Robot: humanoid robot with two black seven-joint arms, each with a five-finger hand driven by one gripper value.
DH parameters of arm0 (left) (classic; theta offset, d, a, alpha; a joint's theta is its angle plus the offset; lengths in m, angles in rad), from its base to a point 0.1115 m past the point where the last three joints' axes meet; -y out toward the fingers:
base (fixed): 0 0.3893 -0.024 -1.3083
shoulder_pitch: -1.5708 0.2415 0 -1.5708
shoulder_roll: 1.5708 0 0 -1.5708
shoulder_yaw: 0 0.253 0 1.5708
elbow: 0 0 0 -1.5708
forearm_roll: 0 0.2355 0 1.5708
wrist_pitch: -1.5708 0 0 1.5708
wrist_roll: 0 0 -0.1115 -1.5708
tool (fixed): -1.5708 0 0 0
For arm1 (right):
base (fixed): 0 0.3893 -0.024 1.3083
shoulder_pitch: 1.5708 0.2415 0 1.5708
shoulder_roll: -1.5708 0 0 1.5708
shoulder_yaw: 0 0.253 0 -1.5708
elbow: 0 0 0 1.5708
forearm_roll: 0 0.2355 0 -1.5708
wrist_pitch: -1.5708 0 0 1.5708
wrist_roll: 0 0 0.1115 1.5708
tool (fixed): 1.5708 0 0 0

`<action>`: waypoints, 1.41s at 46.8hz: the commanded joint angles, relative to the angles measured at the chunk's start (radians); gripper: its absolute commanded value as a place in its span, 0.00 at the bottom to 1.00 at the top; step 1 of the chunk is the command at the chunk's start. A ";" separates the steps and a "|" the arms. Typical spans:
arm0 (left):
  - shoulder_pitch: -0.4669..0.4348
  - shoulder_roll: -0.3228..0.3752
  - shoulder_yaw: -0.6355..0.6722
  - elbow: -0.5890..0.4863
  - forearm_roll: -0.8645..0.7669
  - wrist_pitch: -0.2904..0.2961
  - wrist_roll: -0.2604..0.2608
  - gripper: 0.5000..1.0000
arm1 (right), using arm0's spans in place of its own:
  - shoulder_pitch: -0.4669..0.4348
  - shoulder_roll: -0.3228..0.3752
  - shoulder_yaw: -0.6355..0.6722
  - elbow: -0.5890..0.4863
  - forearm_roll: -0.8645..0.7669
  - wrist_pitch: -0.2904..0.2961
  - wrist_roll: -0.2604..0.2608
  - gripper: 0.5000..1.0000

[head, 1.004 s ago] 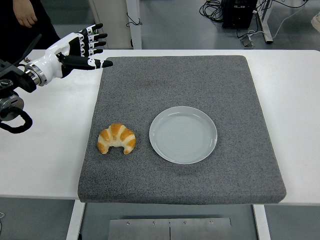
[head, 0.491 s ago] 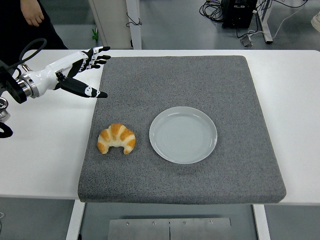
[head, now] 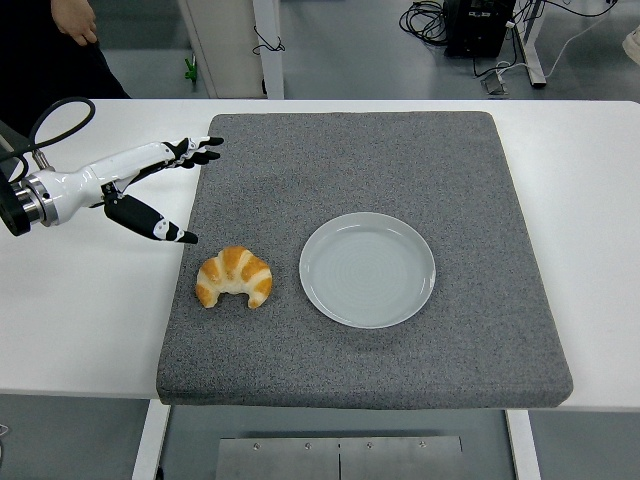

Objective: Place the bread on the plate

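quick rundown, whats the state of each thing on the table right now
croissant: lying flat on the grey mat, left of the plate, not touching it, not held
plate: right way up on the mat, nothing on it
grey mat: lying flat on the white table
left hand: open, fingers spread, holding nothing, up and left of the croissant, not touching it
right hand: not in view

From where I stand, nothing here can be read: no words, labels, brand marks or numbers show on any surface.
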 commanded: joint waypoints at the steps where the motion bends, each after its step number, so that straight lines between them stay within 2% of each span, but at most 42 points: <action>1: 0.008 0.002 0.000 -0.001 0.024 0.001 0.000 0.93 | 0.000 0.000 0.000 0.000 0.000 0.000 0.000 1.00; 10: 0.016 -0.010 0.029 -0.007 0.032 0.020 0.002 0.93 | 0.000 0.000 0.000 0.000 0.000 0.000 0.000 1.00; 24: 0.017 -0.052 0.121 -0.029 0.086 0.155 0.038 0.92 | 0.000 0.000 0.000 0.000 0.000 0.002 0.000 1.00; 31: 0.019 -0.055 0.124 -0.029 0.087 0.159 0.046 0.92 | 0.000 0.000 0.000 0.000 0.000 0.001 0.000 1.00; 42: 0.039 -0.098 0.127 -0.029 0.087 0.167 0.064 0.92 | 0.000 0.000 0.000 0.000 0.000 0.000 0.000 1.00; 55: 0.054 -0.132 0.146 -0.026 0.089 0.218 0.078 0.92 | 0.000 0.000 0.000 0.000 0.000 0.000 0.000 1.00; 66: 0.054 -0.159 0.201 -0.018 0.089 0.302 0.078 0.92 | 0.000 0.000 0.000 0.000 0.000 0.000 0.000 1.00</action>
